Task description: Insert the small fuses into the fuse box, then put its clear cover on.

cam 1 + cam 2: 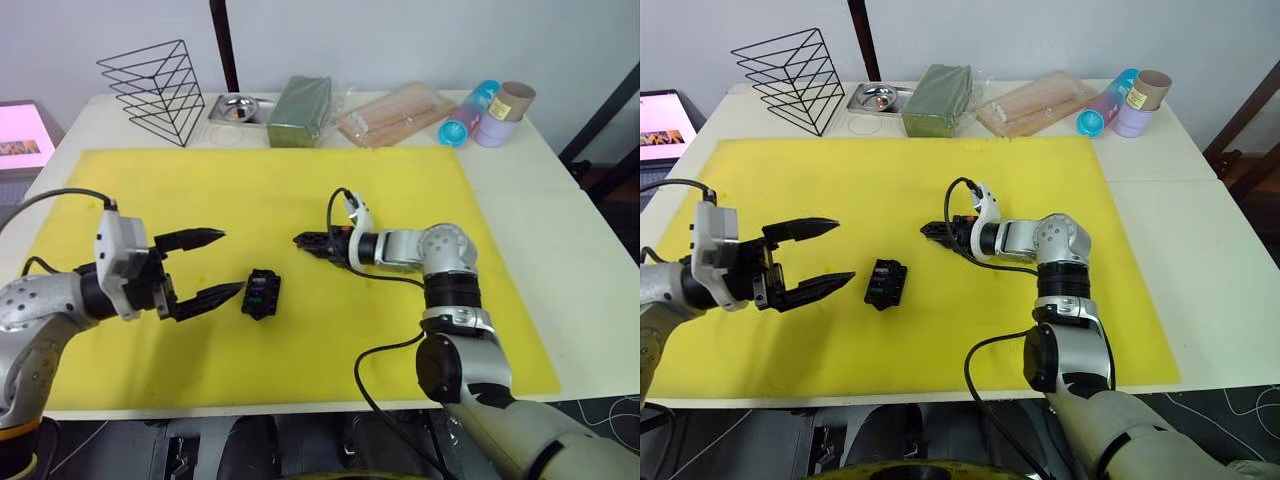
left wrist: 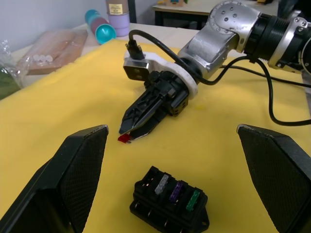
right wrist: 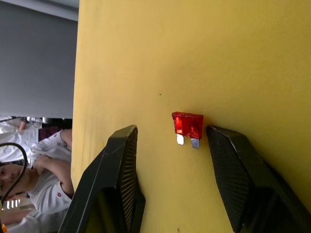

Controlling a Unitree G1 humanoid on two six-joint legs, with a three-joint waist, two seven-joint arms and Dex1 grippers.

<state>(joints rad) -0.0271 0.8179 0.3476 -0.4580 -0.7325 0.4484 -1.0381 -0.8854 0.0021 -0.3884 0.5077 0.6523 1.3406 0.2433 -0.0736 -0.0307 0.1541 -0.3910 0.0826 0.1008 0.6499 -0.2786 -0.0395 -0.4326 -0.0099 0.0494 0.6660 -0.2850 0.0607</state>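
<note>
Red fuse (image 3: 187,125) lies flat between the open right pincer's (image 3: 167,145) fingers, touching one; blades point wristward.

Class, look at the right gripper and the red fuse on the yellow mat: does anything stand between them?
Nothing visible does. The red fuse lies on the yellow mat between the open fingers of the right gripper, beside one fingertip, with only bare mat around it.
</note>
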